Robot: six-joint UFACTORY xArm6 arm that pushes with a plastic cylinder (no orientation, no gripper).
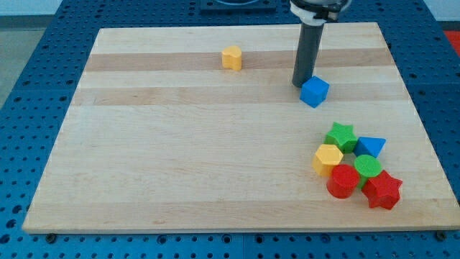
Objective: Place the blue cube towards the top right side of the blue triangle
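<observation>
The blue cube (314,91) lies on the wooden board (180,158) at the upper right. My tip (302,84) stands just at the cube's upper left side, touching or nearly touching it. The blue triangle (371,145) lies lower and to the right, at the right edge of a cluster of blocks. The cube is well above and to the left of the triangle.
The cluster holds a green star (341,135), a yellow hexagon (328,158), a green round block (368,166), a red cylinder (343,180) and a red star (382,190). A yellow block (231,57) sits alone near the view's top.
</observation>
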